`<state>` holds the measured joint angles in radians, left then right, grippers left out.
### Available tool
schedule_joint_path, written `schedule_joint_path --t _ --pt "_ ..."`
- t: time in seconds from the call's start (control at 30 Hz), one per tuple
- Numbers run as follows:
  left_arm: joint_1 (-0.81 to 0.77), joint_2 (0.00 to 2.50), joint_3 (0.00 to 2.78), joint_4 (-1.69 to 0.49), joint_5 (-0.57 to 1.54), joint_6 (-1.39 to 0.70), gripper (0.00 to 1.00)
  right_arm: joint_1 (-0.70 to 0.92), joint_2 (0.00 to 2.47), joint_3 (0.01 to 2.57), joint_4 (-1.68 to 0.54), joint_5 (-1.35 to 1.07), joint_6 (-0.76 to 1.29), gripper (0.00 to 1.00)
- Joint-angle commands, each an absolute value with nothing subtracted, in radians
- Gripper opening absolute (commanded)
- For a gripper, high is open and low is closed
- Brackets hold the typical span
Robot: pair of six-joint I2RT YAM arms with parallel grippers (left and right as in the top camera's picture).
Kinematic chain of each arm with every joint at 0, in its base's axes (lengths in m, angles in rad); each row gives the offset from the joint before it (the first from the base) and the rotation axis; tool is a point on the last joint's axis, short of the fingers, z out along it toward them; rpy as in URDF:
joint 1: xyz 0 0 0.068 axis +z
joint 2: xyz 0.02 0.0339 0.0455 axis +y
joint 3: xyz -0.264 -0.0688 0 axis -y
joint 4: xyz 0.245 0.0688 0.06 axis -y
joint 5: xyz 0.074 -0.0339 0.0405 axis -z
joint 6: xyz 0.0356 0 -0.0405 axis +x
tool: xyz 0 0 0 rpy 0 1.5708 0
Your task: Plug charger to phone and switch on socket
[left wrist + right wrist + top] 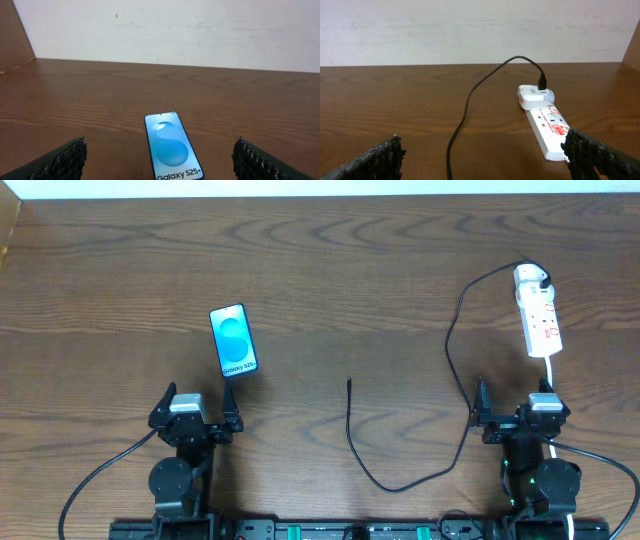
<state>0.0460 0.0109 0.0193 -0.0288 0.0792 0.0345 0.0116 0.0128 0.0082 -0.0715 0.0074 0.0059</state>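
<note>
The phone (233,340) lies face up at left centre, its blue screen showing "Galaxy S25+"; it also shows in the left wrist view (172,147). The socket (538,311), a white power strip with red markings, lies at the far right and shows in the right wrist view (546,123). The charger's white plug head (528,277) sits in its far end. The black charger cable (458,350) loops down the table to its free tip (349,383) at centre. My left gripper (197,416) is open and empty just below the phone. My right gripper (520,412) is open and empty just below the socket.
The socket's white cord (551,370) runs from the strip down towards my right arm. A pale wall edge (320,188) runs along the far side of the wooden table (120,270).
</note>
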Motion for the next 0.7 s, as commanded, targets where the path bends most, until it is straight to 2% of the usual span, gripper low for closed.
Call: schedule_joint_path --t 0.0,0.33,0.67 --pt "0.052 0.004 0.019 -0.077 0.097 0.048 0.93 0.02 0.005 0.006 -0.075 0.009 -0.009 0.99" --pt "0.052 0.054 0.182 -0.211 0.097 0.052 0.93 0.02 0.005 0.006 -0.075 0.008 -0.009 0.99" --pt "0.052 0.34 0.443 -0.261 0.097 0.052 0.93 0.02 0.005 0.006 -0.075 0.008 -0.009 0.99"
